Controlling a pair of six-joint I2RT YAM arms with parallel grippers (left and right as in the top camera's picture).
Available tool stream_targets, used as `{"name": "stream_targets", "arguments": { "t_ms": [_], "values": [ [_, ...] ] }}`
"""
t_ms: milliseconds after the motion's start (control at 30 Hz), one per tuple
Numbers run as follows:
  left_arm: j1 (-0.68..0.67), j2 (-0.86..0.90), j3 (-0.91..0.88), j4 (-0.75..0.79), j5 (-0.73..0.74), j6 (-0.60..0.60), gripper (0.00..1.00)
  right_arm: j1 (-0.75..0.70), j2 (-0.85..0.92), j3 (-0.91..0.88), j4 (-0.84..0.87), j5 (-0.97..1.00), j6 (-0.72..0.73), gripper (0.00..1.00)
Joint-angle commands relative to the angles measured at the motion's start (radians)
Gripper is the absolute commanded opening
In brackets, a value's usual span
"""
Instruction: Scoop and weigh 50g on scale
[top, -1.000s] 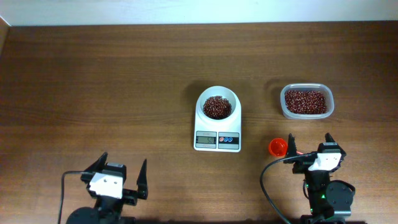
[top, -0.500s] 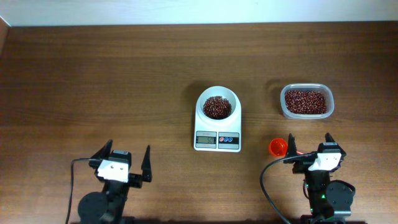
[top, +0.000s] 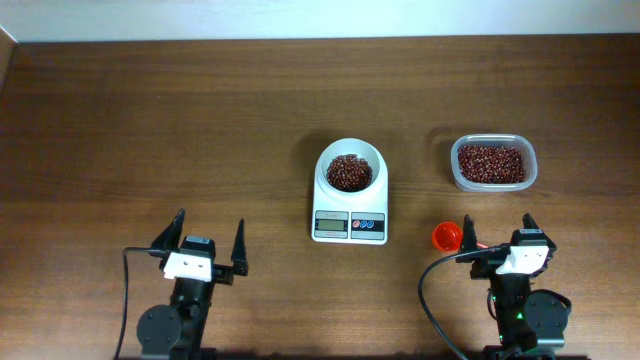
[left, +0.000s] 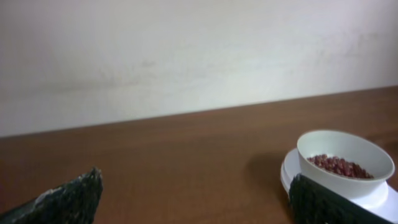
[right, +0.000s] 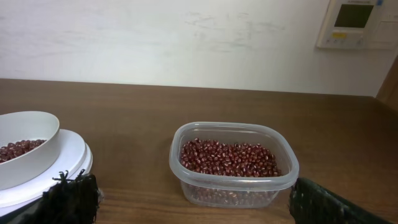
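Note:
The white scale (top: 350, 215) sits mid-table with a round white bowl (top: 350, 168) holding dark red-brown beans (top: 348, 173). In the left wrist view the bowl (left: 345, 155) shows at the right. A clear tub (top: 492, 163) of more beans stands to the right, and it fills the middle of the right wrist view (right: 231, 163). An orange scoop (top: 446, 236) lies on the table just left of my right gripper (top: 499, 232). My left gripper (top: 210, 233) stands open at the front left, far from everything. Both grippers are open with nothing between their fingers.
A pale wall rises behind the table's far edge. A white wall panel (right: 356, 23) shows at the top right of the right wrist view. Black cables trail from both arm bases at the front edge.
My left arm has swung a little to the right and straightened to face the far edge. The right arm, scale, tub and scoop have not moved.

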Motion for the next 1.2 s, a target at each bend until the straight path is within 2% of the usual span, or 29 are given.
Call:
{"name": "stream_targets", "arguments": {
  "t_ms": [0, 433, 600, 1167],
  "values": [
    [0.005, -0.006, -0.045, 0.045, 0.011, -0.002, 0.99, 0.009, -0.011, -0.006, -0.004, 0.002, -0.006, 0.99],
    [0.005, -0.006, -0.106, 0.108, 0.011, 0.026, 0.99, 0.009, -0.011, -0.006, -0.004, 0.002, -0.006, 0.99],
    [0.005, -0.006, -0.106, 0.028, 0.03, 0.029, 0.99, 0.009, -0.011, -0.006, -0.004, 0.002, -0.006, 0.99],
    [0.017, -0.006, -0.106, 0.028, 0.03, 0.042, 0.99, 0.009, -0.011, -0.006, -0.004, 0.002, -0.006, 0.99]
  ]
}}
